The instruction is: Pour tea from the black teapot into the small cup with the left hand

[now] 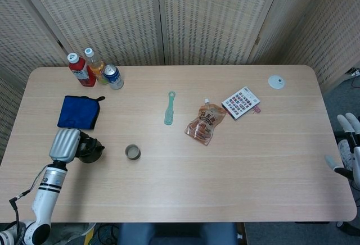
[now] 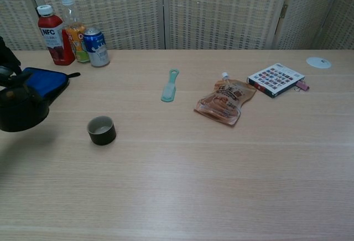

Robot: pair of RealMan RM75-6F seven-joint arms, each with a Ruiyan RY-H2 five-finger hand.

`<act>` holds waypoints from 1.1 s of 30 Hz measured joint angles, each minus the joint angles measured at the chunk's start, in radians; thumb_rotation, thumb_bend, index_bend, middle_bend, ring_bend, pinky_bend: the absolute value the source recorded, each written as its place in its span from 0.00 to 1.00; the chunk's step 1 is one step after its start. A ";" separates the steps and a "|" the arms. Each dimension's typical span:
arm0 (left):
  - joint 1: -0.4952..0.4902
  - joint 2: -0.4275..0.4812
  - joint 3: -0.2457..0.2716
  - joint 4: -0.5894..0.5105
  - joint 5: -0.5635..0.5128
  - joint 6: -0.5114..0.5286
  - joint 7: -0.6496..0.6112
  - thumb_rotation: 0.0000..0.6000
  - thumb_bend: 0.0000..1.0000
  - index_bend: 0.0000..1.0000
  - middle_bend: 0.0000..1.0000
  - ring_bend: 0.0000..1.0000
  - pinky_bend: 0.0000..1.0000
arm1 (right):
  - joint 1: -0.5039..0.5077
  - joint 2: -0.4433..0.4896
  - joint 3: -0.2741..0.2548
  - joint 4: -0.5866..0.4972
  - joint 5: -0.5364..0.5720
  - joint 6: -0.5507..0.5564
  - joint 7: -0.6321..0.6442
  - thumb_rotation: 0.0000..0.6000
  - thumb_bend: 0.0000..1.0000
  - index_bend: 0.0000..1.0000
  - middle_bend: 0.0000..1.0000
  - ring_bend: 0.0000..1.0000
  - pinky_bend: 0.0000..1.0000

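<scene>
My left hand (image 1: 66, 144) grips the black teapot (image 1: 90, 150) at the table's left side, holding it just above the wood. In the chest view the teapot (image 2: 21, 108) hangs at the far left, with dark fingers (image 2: 8, 58) above it. The small cup (image 1: 133, 152) stands upright to the right of the teapot, a short gap away; the chest view shows the cup (image 2: 102, 130) dark outside and pale inside. My right hand (image 1: 349, 149) hangs off the table's right edge, fingers apart, holding nothing.
A folded blue cloth (image 1: 79, 112) lies behind the teapot. Two bottles (image 1: 82, 69) and a can (image 1: 113, 77) stand at the back left. A green spatula (image 1: 169, 108), a snack pouch (image 1: 205, 122), a card box (image 1: 241, 102) and a white disc (image 1: 276, 81) lie mid-table to right.
</scene>
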 measured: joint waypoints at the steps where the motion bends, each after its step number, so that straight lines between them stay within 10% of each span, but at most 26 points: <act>1: -0.007 -0.001 0.001 -0.002 0.011 -0.002 0.003 0.67 0.43 1.00 1.00 1.00 0.57 | -0.001 -0.001 -0.001 0.000 -0.001 0.000 0.000 1.00 0.16 0.11 0.07 0.00 0.06; 33: -0.121 -0.088 0.011 0.027 0.089 -0.029 0.169 0.84 0.43 1.00 1.00 1.00 0.57 | -0.021 0.001 -0.009 0.005 -0.003 0.014 0.014 1.00 0.16 0.11 0.07 0.00 0.06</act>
